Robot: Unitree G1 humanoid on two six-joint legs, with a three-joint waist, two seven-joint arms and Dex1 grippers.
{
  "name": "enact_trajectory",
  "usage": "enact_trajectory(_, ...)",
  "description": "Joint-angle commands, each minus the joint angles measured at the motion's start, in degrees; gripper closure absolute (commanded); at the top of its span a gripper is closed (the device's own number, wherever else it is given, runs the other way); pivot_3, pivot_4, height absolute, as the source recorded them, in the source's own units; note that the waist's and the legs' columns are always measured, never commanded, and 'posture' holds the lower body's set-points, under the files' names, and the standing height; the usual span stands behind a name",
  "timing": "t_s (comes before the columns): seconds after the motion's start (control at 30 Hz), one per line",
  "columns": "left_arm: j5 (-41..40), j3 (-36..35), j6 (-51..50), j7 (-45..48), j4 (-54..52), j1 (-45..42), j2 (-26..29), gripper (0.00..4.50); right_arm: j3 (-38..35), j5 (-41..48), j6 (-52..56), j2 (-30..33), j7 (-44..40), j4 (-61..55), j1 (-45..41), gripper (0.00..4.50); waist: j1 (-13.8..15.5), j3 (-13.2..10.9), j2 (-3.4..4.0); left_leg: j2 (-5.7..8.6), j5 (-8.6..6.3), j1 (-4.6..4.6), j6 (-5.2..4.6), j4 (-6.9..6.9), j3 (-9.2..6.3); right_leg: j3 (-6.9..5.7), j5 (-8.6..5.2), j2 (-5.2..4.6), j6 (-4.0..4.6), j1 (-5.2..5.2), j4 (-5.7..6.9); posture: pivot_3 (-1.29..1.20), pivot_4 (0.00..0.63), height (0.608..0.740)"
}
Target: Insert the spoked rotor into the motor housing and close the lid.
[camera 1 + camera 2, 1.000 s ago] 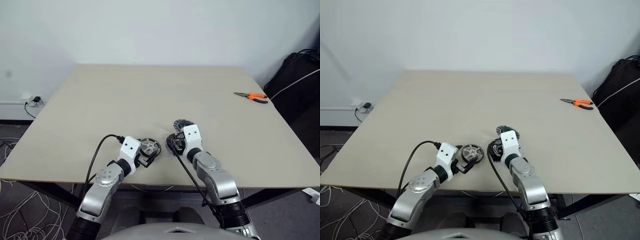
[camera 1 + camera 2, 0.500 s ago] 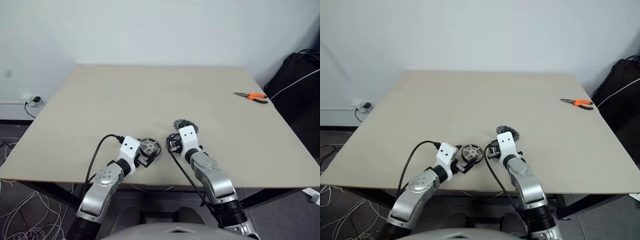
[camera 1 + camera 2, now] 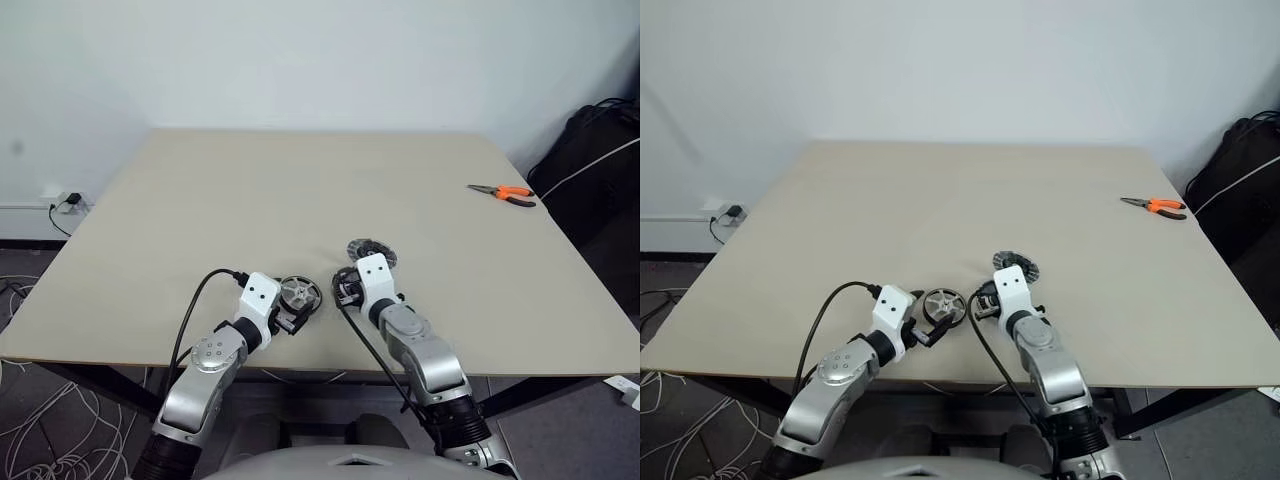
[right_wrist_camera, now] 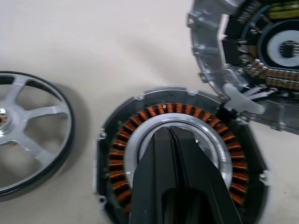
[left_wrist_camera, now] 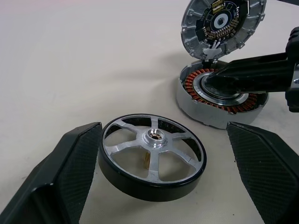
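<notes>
- Your spoked rotor (image 5: 152, 161), the shiny silver wheel with open spokes, a black outer band and a small central hub, lies flat on the beige tabletop (image 3: 300, 190) near its front edge, not yet in the housing.
- The left gripper (image 5: 163, 177) brackets that wheel: its black fingers (image 5: 70, 163) stand wide apart, one on each side, and grip nothing. One finger looks very near the black band; whether it touches, you cannot tell. That placement reads as a pre-grasp, ready to close across the rim.
- Just beside the rotor sits the motor housing (image 4: 140, 135), a round metal cup with coppery-brown windings ringing a silver centre, open side up.
- The lid (image 5: 224, 23), a round grey metal disc with radial slots and a dark centre carrying a circuit pattern, is hinged to the housing's far edge and tipped up and back (so the cavity is clear for the rotor).
- The right gripper (image 4: 170, 140) has its fingers pressed together into a narrow blade, holding nothing, with the tips lying over the silver centre of the housing. My guess is that this steadies the housing while the left arm works; actual contact with the centre is likely but not certain.
- Orange-handled pliers (image 3: 503, 193) lie well apart at the far right of the tabletop.
</notes>
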State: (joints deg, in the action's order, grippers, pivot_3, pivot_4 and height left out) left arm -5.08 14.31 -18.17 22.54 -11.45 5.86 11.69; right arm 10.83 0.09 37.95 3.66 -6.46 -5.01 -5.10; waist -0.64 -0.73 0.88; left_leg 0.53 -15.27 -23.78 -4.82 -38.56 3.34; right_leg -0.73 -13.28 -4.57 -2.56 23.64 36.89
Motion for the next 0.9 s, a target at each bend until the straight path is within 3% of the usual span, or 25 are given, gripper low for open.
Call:
enact_trajectory(0.03, 0.12, -0.24, 1.27, -0.07, -1.32, -0.52, -0.08, 0.00, -1.50, 0.05, -0.76, 0.02, 0.49, -1.45, 0.11, 4.47, 0.00, 0.00, 0.00, 0.00, 0.00, 0.00, 0.00, 0.00, 0.00, 0.00, 0.00, 0.00, 0.00, 0.00, 0.00, 0.00, 0.000, 0.740)
enact_trajectory(0.9, 0.03, -0.84, 1.23, -0.15, -1.32, -0.59, 0.26, 0.00, -3.12, 2.24, -1.63, 1.94, -1.95, -11.66, 4.15, 4.47, 0.02, 0.08, -0.03, -0.01, 0.00, 0.05, 0.00, 0.00, 0.00, 0.00, 0.00, 0.00, 0.00, -0.03, 0.02, 0.00, 0.000, 0.740)
